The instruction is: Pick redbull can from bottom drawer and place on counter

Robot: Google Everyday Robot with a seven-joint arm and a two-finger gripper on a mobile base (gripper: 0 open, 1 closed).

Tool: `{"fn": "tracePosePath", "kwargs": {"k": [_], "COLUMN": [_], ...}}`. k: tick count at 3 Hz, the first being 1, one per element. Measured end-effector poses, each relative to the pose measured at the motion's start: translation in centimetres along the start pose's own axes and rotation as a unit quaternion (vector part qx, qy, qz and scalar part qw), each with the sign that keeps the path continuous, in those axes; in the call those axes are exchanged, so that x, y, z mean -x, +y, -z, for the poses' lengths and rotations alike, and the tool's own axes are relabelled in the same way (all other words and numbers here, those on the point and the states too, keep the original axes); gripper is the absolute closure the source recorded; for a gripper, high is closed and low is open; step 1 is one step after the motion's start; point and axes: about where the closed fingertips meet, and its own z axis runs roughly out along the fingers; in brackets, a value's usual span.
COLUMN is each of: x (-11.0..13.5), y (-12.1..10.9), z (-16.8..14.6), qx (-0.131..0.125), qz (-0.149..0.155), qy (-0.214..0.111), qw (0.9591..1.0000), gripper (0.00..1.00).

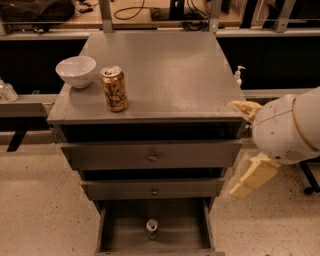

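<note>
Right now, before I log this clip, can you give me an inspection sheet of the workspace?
Surface: counter, grey, scuffed.
Job's things: redbull can stands upright, roughly centred in the open bottom drawer; not yet picked.
Clutter: white bowl and gold-brown can on the counter's left front, apart.
Grippers: gripper right of the cabinet, level with the upper drawers, open, holding nothing.
Cables: dark cables on the ledge behind.
Surroundings: pump bottle behind the right edge; speckled floor.
</note>
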Motion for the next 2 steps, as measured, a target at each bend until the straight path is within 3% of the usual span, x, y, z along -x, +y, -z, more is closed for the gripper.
{"fn": "tracePosePath", "kwargs": {"k": [1, 2], "x": [-1.1, -2.1], "y": [3.0, 7.3], "z": [-6.8, -14.6], "qx": [0.009, 0.017], "qz": [-0.023, -0.077], "qy": [-0.081, -0.181], "qw": [0.9964, 0.9804], "gripper": [0.0, 0.0]}}
